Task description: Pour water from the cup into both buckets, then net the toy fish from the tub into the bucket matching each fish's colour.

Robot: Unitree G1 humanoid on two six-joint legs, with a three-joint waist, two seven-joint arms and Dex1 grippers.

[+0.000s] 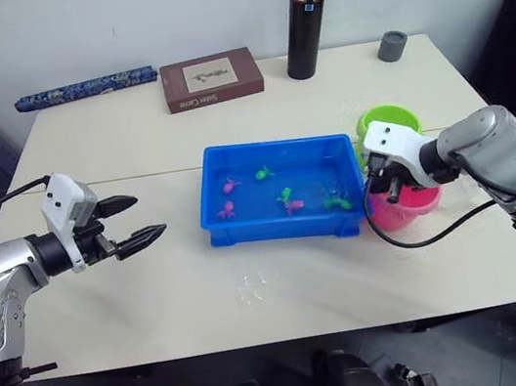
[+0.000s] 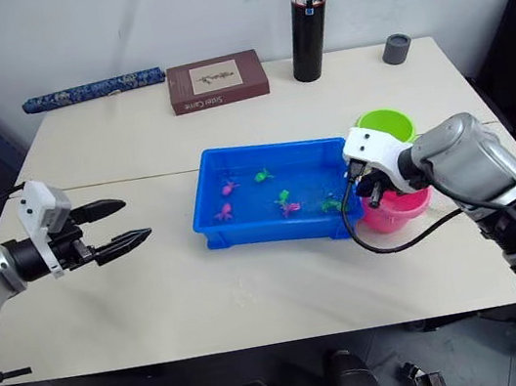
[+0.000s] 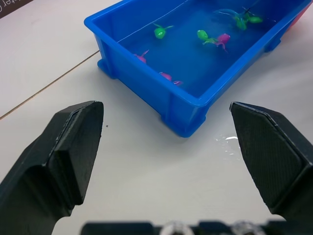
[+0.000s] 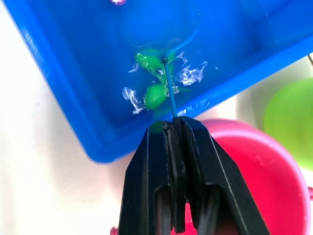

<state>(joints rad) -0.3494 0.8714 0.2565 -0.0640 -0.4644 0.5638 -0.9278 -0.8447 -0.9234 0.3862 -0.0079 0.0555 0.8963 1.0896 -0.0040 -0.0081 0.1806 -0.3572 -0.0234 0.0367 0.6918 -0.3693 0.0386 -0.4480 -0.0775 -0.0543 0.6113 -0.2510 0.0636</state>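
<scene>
The pale desk (image 1: pixel 258 312) carries everything, with the blue tub (image 1: pixel 278 193) at its middle, long side toward the robot and holding shallow water so the toy fish can be scooped out. Against the tub's right end stand the two buckets, the lime green bucket (image 1: pixel 387 119) farther back and the pink bucket (image 1: pixel 402 210) nearer, touching or just beside the tub; that closeness looks meant to keep each transfer short. Along the back edge, well apart from the work, lie a brown book (image 1: pixel 211 79), a tall black flask (image 1: pixel 307 21), a small grey cup (image 1: pixel 392 45) and a rolled blue patterned item (image 1: pixel 85 87). The right gripper (image 4: pixel 176 128) reaches in from the right over the pink bucket, its wrist bent toward the tub, jaws pressed together pinching the thin stick of the net (image 4: pixel 169 88), which slants down into the water at the tub's right end. There the net meets two green fish (image 4: pixel 152 78) amid ripples, so I judge a green fish is being scooped. The left gripper (image 1: pixel 134 223) hovers above bare desk left of the tub, forearm level, jaws spread and holding nothing, apparently waiting. Pink fish (image 1: pixel 228 186) and other green ones (image 1: pixel 263 173) lie scattered across the tub.
</scene>
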